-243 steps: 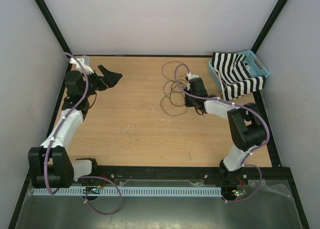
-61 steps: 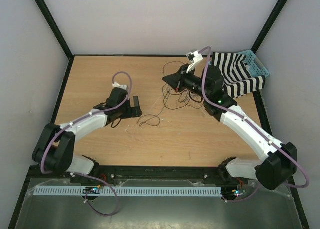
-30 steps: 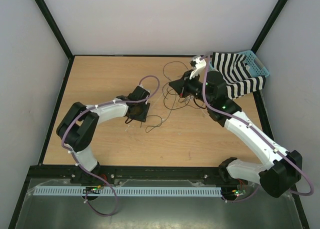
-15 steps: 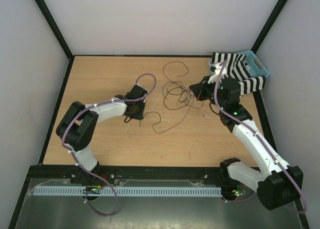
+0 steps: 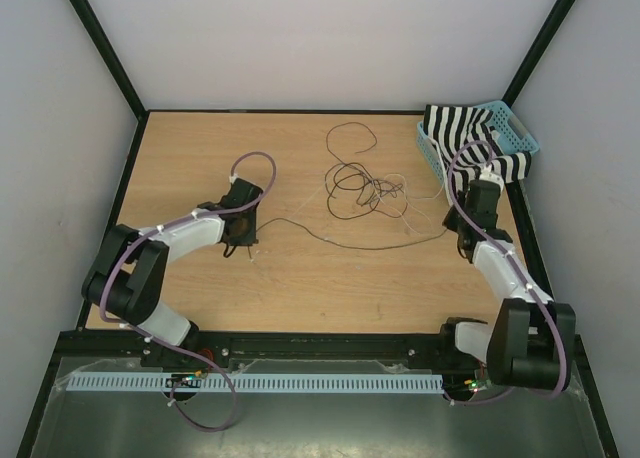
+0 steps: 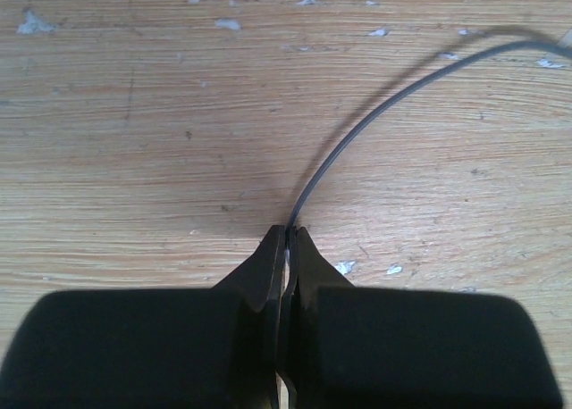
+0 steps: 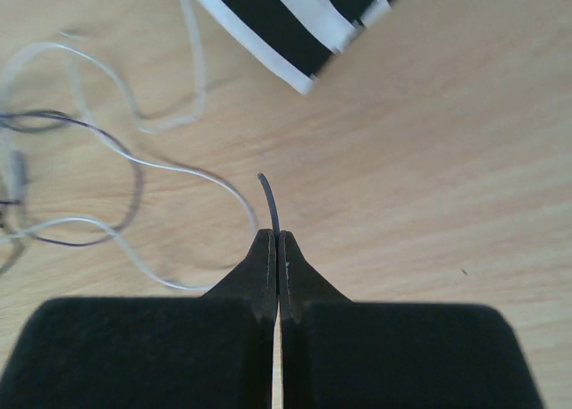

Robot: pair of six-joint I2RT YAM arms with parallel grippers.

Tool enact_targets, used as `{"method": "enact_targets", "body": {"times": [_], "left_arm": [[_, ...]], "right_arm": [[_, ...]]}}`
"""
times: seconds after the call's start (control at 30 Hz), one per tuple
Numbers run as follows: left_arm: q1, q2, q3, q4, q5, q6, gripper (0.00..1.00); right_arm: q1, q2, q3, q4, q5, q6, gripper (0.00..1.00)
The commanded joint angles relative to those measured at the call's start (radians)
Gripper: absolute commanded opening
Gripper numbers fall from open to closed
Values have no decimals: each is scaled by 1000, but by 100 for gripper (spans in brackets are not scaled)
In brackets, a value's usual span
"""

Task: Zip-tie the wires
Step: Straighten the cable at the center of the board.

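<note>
table (image 5: 200,158): pale wood, scuffed | walls (image 5: 330,38): plain grey-white | wires (image 5: 360,183): strewn mid-table

The wires (image 5: 360,188) are thin dark and white strands. One long strand (image 5: 370,246) runs nearly taut, an end pinched in the left gripper (image 6: 286,235) and in the right gripper (image 7: 275,239). The rest lie in loose loops beyond it, nearer the right gripper.

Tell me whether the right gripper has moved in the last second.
Yes. The right gripper has drawn back rightward, away from the tangled wires, to just in front of the blue basket.
</note>
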Motion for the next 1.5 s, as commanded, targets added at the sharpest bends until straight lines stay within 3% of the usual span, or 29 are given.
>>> {"method": "enact_targets", "body": {"times": [0.0,0.3,0.7,1.0,1.27,1.47], "left_arm": [[6,-27,-25,-17,-60,-5,0],[6,-60,-70,-16,-148,13,0],[7,-38,-76,-16,-174,17,0],[6,24,-50,-7,-112,23,0],[2,65,-35,0,-88,23,0],[-9,72,-29,0,-90,22,0]], "right_arm": [[-8,26,-52,56,187,-4,0],[-25,142,-32,117,326,-35,0],[-36,313,-48,176,294,-6,0],[-36,353,-34,175,227,-9,0],[-36,366,-28,172,188,-10,24],[-36,342,-13,157,133,-14,34]]}}
